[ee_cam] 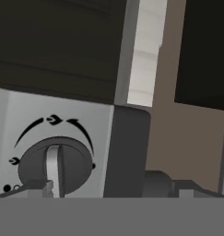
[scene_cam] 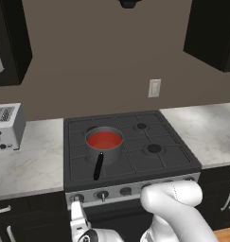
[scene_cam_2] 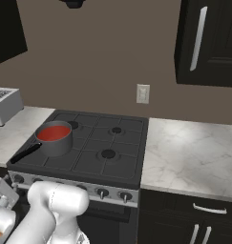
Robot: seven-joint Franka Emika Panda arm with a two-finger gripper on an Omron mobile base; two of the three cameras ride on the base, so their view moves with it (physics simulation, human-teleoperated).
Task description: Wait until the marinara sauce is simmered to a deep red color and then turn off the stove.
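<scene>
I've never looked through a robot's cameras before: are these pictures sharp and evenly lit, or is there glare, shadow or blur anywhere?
Left base view: flat, even light, no glare on the marinara sauce. Right base view: the same, only soft shading under the stove front. Hand view: the knob is close, tilted and slightly soft-edged.

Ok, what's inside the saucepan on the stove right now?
The saucepan on the stove's front-left burner holds flat orange-red marinara sauce, filling its mouth. The sauce covers the pan's bottom, and the pan hides the burner beneath, so no flame is visible.
</scene>
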